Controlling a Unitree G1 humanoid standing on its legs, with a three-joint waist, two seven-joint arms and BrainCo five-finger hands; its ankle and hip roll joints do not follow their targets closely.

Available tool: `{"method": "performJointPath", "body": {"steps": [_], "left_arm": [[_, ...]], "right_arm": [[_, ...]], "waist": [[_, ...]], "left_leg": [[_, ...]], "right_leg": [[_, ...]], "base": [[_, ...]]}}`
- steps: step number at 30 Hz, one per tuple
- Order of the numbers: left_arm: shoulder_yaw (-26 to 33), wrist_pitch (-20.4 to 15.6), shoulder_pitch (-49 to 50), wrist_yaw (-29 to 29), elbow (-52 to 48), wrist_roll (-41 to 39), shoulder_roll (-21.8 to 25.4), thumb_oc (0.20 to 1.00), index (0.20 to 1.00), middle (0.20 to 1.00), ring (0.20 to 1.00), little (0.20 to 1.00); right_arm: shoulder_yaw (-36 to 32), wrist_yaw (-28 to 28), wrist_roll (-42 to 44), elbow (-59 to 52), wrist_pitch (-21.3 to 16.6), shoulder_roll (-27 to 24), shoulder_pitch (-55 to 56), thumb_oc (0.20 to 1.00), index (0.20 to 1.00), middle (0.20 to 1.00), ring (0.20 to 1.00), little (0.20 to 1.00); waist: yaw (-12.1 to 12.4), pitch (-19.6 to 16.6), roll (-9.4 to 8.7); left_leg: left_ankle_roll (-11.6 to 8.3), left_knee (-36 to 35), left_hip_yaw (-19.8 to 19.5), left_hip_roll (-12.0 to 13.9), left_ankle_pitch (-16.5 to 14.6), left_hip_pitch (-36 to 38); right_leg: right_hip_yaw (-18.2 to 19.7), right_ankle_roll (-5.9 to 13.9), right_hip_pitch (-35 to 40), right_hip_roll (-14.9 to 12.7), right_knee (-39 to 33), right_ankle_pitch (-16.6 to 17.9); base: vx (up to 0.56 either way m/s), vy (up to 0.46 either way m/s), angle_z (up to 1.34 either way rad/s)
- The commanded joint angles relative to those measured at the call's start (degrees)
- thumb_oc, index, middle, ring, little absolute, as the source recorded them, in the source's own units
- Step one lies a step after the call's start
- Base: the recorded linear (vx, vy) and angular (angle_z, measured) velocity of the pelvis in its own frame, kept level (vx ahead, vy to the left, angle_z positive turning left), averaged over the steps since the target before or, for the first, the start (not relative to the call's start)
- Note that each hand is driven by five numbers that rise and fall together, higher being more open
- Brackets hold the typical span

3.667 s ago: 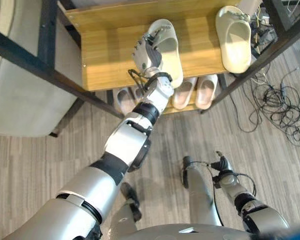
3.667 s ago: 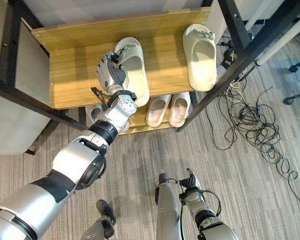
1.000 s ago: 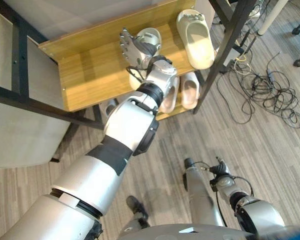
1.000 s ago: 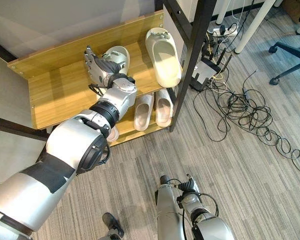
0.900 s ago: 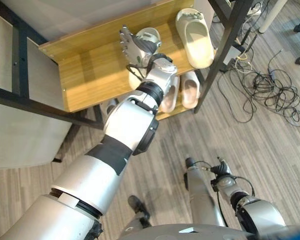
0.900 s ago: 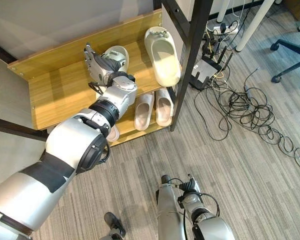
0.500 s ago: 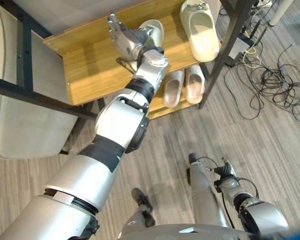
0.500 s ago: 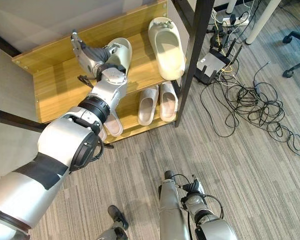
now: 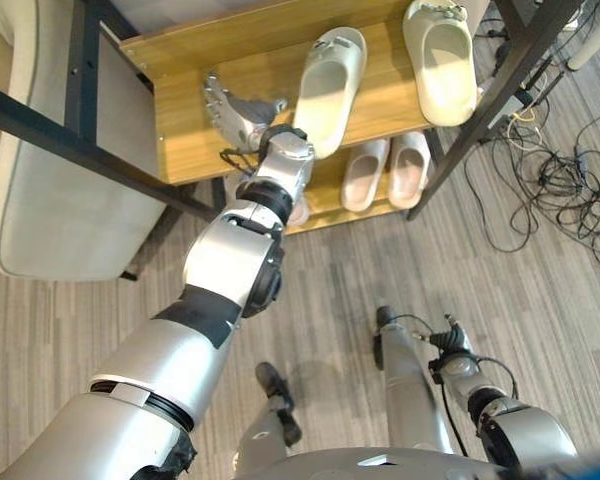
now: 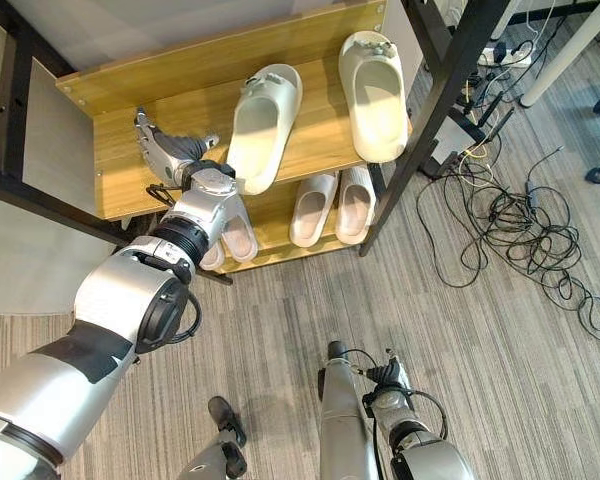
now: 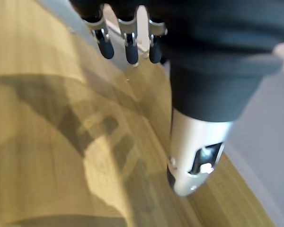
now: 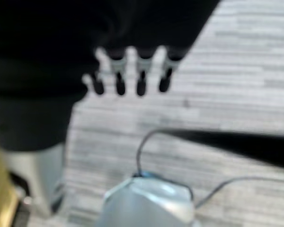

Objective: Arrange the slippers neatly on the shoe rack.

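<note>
The left robot hand point(image 9: 235, 112) reaches over the top shelf point(image 9: 190, 95) of the shoe rack point(image 10: 110, 150) with its fingers spread and straight, holding nothing; from its wrist the dark fingertips point(image 11: 128, 49) hang over bare wood. Just beside it, toward the robot's right, a cream slipper point(image 9: 328, 88) lies slantwise on the same shelf, apart from the hand, its heel end near the shelf's front edge and its toe end pointing to the back board. A second cream slipper point(image 9: 439, 62) lies well apart from the first at the right end of the shelf, close to the black upright post point(image 9: 525, 55), and sits straighter than the first. On the lower shelf point(image 10: 280, 250) a pair of pale pink slippers point(image 10: 328, 205) stands side by side, toes toward the back, and another pale pair point(image 10: 230, 238) shows partly under the left arm. The right robot hand point(image 9: 450, 345) hangs low by the robot's side over the grey striped floor point(image 9: 540, 290); from its wrist the fingers point(image 12: 130, 78) look straight and loose, gripping nothing. A tangle of black cables point(image 10: 510, 220) lies on the floor to the right of the rack, and a pale cushioned seat point(image 9: 50, 190) stands to its left.
</note>
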Motion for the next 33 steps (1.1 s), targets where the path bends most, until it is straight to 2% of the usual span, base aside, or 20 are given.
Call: {"method": "performJointPath", "body": {"steps": [1,2,3,4,6,12,14,17,20,24,30,33], "left_arm": [[5.0,-0.4,-5.7,-6.5,-6.3,-3.5,-1.4,1.000,1.000,1.000,1.000,1.000],[5.5,0.0,-4.5,-8.6,-8.7,-4.9,-2.0,1.000,1.000,1.000,1.000,1.000],[7.0,0.9,-2.1,-13.4,-15.2,-9.0,-3.6,1.000,1.000,1.000,1.000,1.000],[7.0,1.0,-2.1,-13.4,-15.3,-9.0,-3.6,1.000,1.000,1.000,1.000,1.000],[7.5,2.9,0.7,-17.7,-22.0,-13.7,-5.4,1.000,1.000,1.000,1.000,1.000],[6.8,5.1,3.5,-20.5,-26.5,-15.9,-5.8,1.000,1.000,1.000,1.000,1.000],[4.3,5.8,5.4,-20.4,-27.1,-10.9,-4.2,1.000,1.000,1.000,1.000,1.000],[3.7,6.6,6.2,-20.9,-27.6,-9.6,-3.6,1.000,1.000,1.000,1.000,1.000],[2.4,10.4,7.3,-21.6,-27.7,-4.6,-2.2,1.000,1.000,1.000,1.000,1.000],[2.6,11.4,7.5,-22.6,-27.4,-3.0,-2.0,1.000,1.000,1.000,1.000,1.000],[1.9,11.1,6.3,-25.1,-28.0,-1.0,-2.6,1.000,1.000,1.000,1.000,1.000],[1.4,12.4,4.1,-25.9,-26.7,-0.5,-3.1,1.000,1.000,1.000,1.000,1.000]], "right_arm": [[-1.1,-1.5,2.2,0.4,-0.5,-0.6,-3.9,1.000,1.000,1.000,1.000,1.000],[-1.1,-1.6,2.2,0.2,-0.4,-0.5,-3.8,1.000,1.000,1.000,1.000,1.000],[-1.3,-1.8,2.4,-0.3,0.1,-0.6,-3.7,1.000,1.000,1.000,1.000,1.000],[-1.3,-1.8,2.4,-0.3,0.1,-0.6,-3.7,1.000,1.000,1.000,1.000,1.000],[-1.8,-2.1,2.8,-1.0,0.6,-0.6,-3.8,1.000,1.000,1.000,1.000,1.000],[-2.4,-2.4,3.6,-1.5,1.2,-0.3,-4.1,1.000,1.000,1.000,1.000,1.000],[-2.6,-2.6,3.7,-1.6,1.5,-0.4,-4.5,1.000,1.000,1.000,1.000,1.000],[-2.8,-2.8,4.0,-1.4,1.7,-0.5,-4.8,1.000,1.000,1.000,1.000,1.000],[-2.8,-3.2,3.9,-1.9,1.6,-0.4,-4.5,1.000,1.000,1.000,1.000,1.000],[-2.8,-3.1,3.8,-2.2,1.4,-0.4,-4.5,1.000,1.000,1.000,1.000,1.000],[-2.8,-2.5,3.5,-2.4,1.2,-0.8,-4.5,1.000,1.000,1.000,1.000,1.000],[-2.6,-2.3,3.3,-2.7,1.1,-0.9,-4.3,1.000,1.000,1.000,1.000,1.000]], "waist": [[0.6,4.1,-0.83],[0.8,4.1,-0.77],[1.3,4.2,-0.54],[1.3,4.2,-0.54],[2.1,4.4,-0.28],[2.9,4.4,0.09],[3.2,4.3,0.10],[3.3,4.2,0.13],[3.5,4.2,0.26],[3.5,4.1,0.24],[3.5,4.0,0.31],[3.3,3.9,0.41]], "left_leg": [[2.42,14.3,-0.8,0.7,-11.9,-2.7],[2.50,14.2,-0.9,0.6,-11.9,-2.7],[2.62,14.1,-1.1,0.4,-11.9,-2.8],[2.62,14.2,-1.1,0.4,-11.9,-2.8],[2.75,14.2,-1.5,0.0,-11.8,-3.0],[2.87,14.1,-1.6,-0.4,-11.8,-3.2],[2.95,14.0,-1.5,-0.5,-11.7,-3.3],[2.95,13.9,-1.5,-0.7,-11.7,-3.2],[2.96,13.8,-1.5,-0.7,-11.5,-3.4],[2.94,13.7,-1.6,-0.8,-11.4,-3.5],[2.96,13.4,-1.7,-1.0,-11.3,-3.3],[2.97,13.3,-1.6,-1.1,-11.3,-3.2]], "right_leg": [[-0.2,5.58,12.6,-0.8,-20.4,10.4],[-0.3,5.62,12.6,-0.8,-20.3,10.4],[-0.6,5.71,12.7,-1.0,-20.3,10.3],[-0.6,5.71,12.7,-1.0,-20.3,10.3],[-0.9,5.78,12.7,-1.3,-20.3,10.4],[-0.9,5.82,12.5,-1.5,-20.2,10.4],[-0.9,5.75,12.3,-1.6,-20.1,10.5],[-0.9,5.80,12.3,-1.6,-20.2,10.5],[-0.8,5.81,12.1,-1.8,-20.1,10.5],[-0.9,5.82,11.9,-1.9,-19.9,10.4],[-0.5,5.93,11.7,-2.0,-19.9,10.4],[-0.4,5.94,11.6,-2.0,-19.8,10.3]], "base": [[0.00,0.000,0.00],[0.01,0.030,0.01],[0.00,0.000,0.00],[0.00,0.000,0.00],[0.00,0.000,0.00],[0.00,0.007,0.05],[0.00,0.005,0.10],[0.00,0.000,0.00],[0.00,0.000,0.00],[0.00,0.000,0.00],[0.00,0.000,0.00],[0.00,0.000,0.00]]}}
